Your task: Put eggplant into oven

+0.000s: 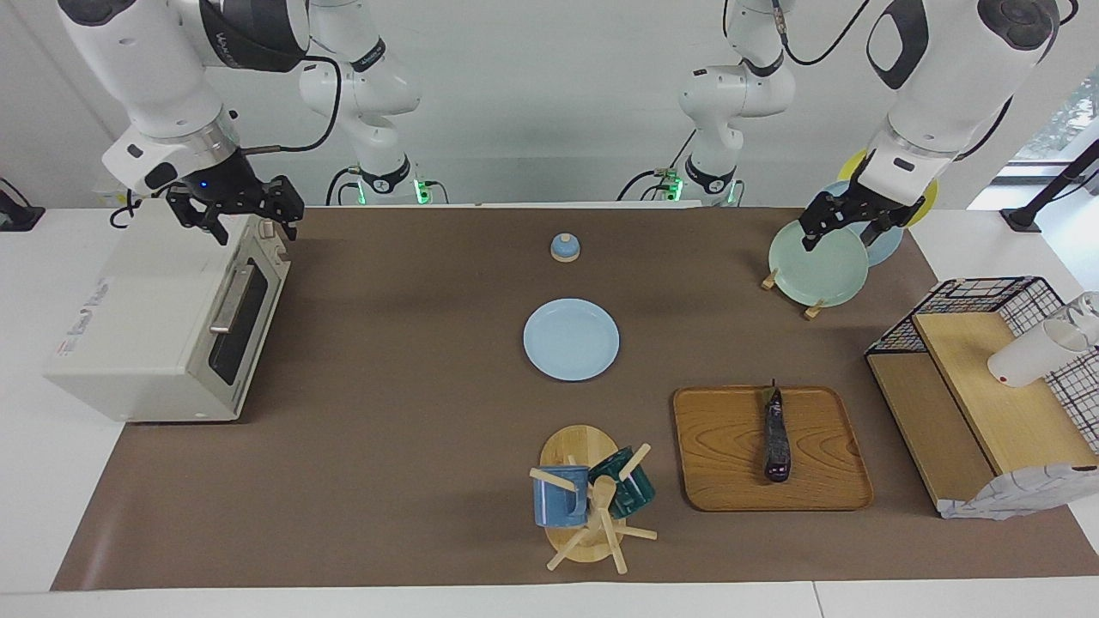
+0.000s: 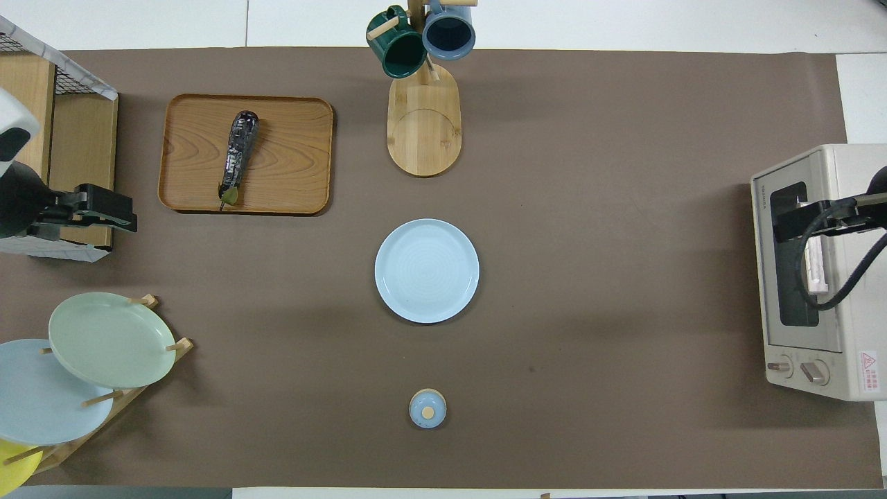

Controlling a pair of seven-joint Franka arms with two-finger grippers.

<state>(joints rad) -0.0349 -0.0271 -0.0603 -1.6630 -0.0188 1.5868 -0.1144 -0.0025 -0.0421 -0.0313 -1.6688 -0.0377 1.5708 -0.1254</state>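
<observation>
You've got a light-blue plate mid-table, w/ a small blue lidded pot nearer the robots. Farther out – a wooden mug tree holding a blue mug & a dark green mug, and beside it a wooden tray. Toward the left arm's end: a plate rack w/ green plate in front, plus a black wire basket shelf – a white cup lies tipped on its wooden top.

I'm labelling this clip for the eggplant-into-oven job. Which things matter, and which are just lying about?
Job: eggplant on the wooden tray; oven, door shut.

Lying about: blue plate, mug tree, plate rack, wire basket shelf, small lid.
</observation>
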